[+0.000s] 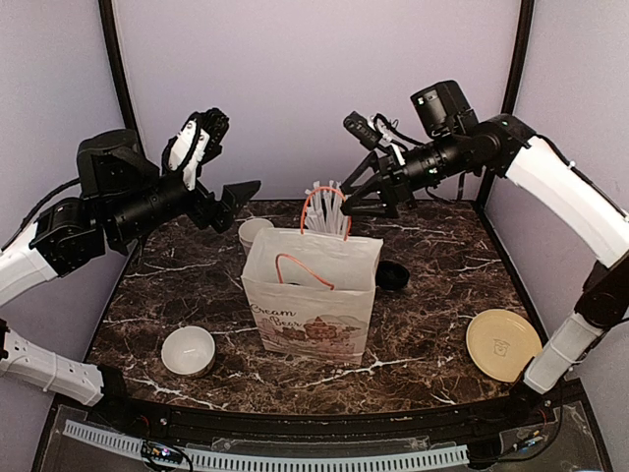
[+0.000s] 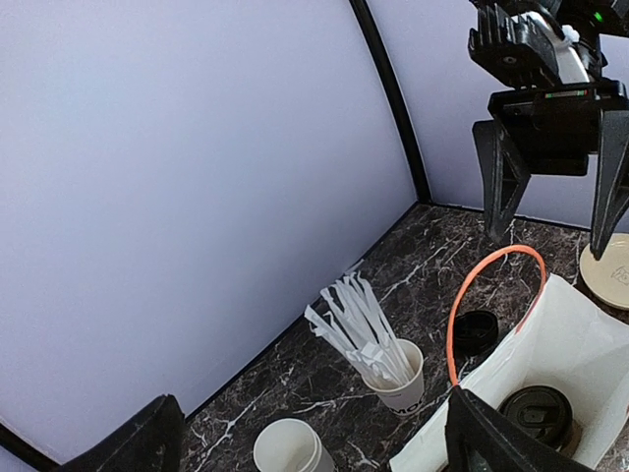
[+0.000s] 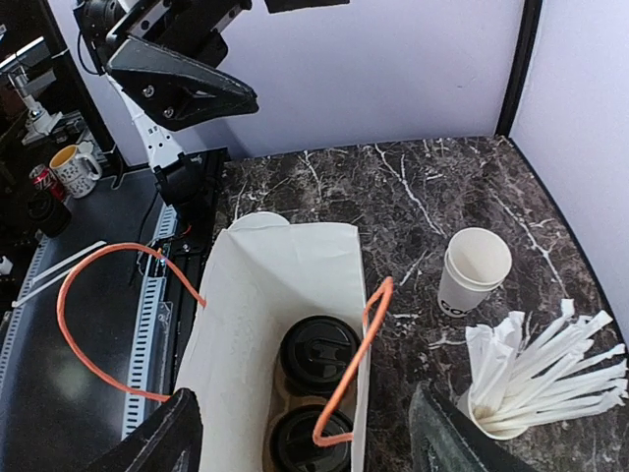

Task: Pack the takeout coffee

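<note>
The first coffee and the second coffee stand upright, side by side, on the floor of the paper bag. Only their black lids show from above. The bag stands upright near the middle of the marble table. Both orange handles rise above its mouth.

The right gripper hangs above the far side of the bag, fingers spread wide and empty. The left gripper is raised over the left rear of the table, also spread and holding nothing.

Packing appears complete, so the step in hand is judged to be grasping the bag's rear handle with the right gripper.
- Bring the right fingers around the rear handle before closing them, so they catch the loop.
- Keep the fingers away from the bag walls; the light bag would likely tip or slide at a nudge.
- Avoid the straw cup, the empty cup and the loose lid behind the bag.
</note>
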`<state>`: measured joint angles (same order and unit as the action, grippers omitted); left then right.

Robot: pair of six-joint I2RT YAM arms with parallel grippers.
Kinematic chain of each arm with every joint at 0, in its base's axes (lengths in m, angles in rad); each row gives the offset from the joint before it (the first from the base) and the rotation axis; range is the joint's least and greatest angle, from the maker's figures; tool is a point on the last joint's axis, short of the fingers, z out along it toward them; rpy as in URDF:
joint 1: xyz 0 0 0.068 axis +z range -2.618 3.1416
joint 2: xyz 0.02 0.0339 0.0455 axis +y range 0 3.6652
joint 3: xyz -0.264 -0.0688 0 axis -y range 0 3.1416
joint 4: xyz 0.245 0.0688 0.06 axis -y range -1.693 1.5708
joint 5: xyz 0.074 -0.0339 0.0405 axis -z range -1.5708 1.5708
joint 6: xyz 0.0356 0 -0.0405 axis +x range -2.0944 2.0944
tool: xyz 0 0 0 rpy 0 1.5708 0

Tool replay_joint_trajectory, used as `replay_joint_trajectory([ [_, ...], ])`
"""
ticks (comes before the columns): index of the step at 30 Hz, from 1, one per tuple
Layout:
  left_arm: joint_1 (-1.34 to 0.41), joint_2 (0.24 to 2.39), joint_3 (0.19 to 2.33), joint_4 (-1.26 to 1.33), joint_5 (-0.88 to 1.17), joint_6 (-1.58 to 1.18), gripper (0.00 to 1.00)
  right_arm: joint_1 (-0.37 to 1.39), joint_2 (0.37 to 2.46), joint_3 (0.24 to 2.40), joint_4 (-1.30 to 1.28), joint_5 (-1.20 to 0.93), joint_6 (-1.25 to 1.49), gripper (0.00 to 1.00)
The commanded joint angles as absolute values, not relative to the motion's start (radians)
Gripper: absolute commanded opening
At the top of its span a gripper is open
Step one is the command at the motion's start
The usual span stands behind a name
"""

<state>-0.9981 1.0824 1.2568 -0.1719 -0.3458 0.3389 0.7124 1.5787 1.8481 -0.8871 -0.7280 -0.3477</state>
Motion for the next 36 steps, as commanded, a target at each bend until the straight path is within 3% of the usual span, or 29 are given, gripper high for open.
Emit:
replay_joint_trajectory([
  [1,-0.999,1.05,1.237,-0.154,-0.391,0.301,0.95,0.719,1.641,1.871,-0.863,-0.704,-0.304,0.56],
  [2,-0.999,1.041,1.229,-0.154,-0.391,0.293,0.95,0.722,1.648,1.874,-0.862,-0.714,-0.302,0.48],
  [5,-0.999,1.023,1.218,-0.158,-0.402,0.289,0.95,0.75,1.64,1.862,-0.855,-0.727,-0.313,0.04],
  [6,-0.999,1.021,1.213,-0.159,-0.409,0.29,0.95,0.767,1.632,1.854,-0.853,-0.728,-0.318,0.0],
  [20,-0.979,1.025,1.191,-0.113,-0.447,0.359,0.95,1.197,1.64,1.835,-1.106,-0.772,-0.581,0.0],
  [36,-0.979,0.992,1.169,-0.107,-0.454,0.37,0.95,1.212,1.658,1.86,-1.144,-0.663,-0.619,0.0],
])
